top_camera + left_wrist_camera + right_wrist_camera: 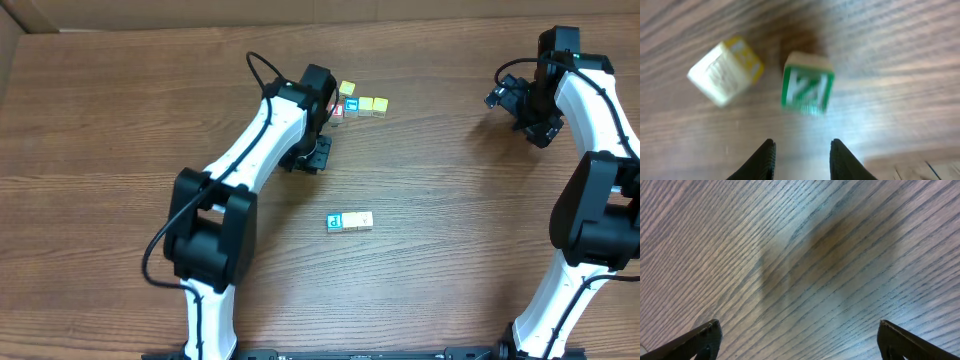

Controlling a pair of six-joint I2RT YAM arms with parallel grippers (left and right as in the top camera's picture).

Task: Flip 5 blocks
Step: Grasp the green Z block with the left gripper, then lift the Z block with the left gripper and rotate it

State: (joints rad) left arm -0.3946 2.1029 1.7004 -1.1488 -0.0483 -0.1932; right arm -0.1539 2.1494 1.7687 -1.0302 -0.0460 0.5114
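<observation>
Wood-grain table (450, 200) all round. Left gripper (801, 157), jaws part-spread and empty, sits just short of the green-faced block (807, 90); closing off-centre could spin it away or knock the yellow-edged cube (725, 72) just beside it. Right gripper (797, 337), well away, gapes wide on nothing.

table (120, 130): brown wood-grain top. lying on it:
- green-faced cube (806, 90), pale top, just ahead of the left gripper (801, 150), clear of its fingers.
- whitish cube (725, 72), yellow side, ahead and to the left, tilted, blurred.
- near that gripper: blue-faced cube (351, 105), yellow cubes (373, 103).
- well apart from it: short row of cubes (350, 221), teal-faced at one end.
</observation>
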